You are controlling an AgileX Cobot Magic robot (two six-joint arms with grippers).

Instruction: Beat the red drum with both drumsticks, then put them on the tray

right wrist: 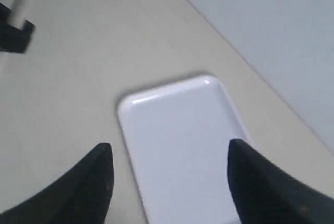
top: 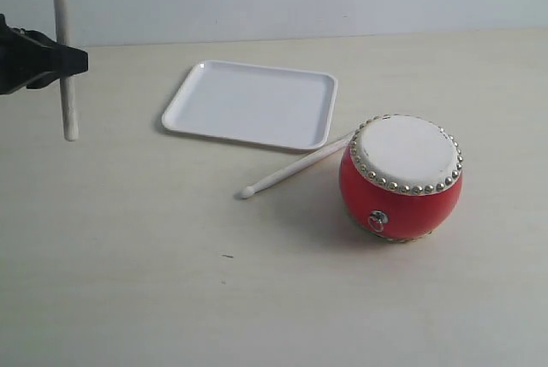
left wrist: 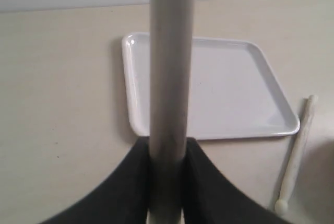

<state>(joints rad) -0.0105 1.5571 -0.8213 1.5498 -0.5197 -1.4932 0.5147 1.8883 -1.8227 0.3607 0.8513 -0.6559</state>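
Note:
The red drum [top: 402, 177] with its white skin stands at the right of the table. One pale drumstick [top: 295, 167] lies flat on the table, reaching from the drum's left side toward the front, its tip by the white tray [top: 253, 103]. My left gripper [top: 67, 61] is shut on the other drumstick [top: 63, 46], which hangs upright at the far left, above the table. From the left wrist that held drumstick [left wrist: 169, 78] fills the middle, with the tray [left wrist: 209, 91] behind it. My right gripper [right wrist: 169, 153] is open and empty, high above the tray [right wrist: 182, 151].
The tabletop is pale beige and a light wall runs behind it. The lying drumstick [left wrist: 296, 153] rests just off the tray's corner. The left arm's black fingers [right wrist: 13, 33] show at the edge of the right wrist view.

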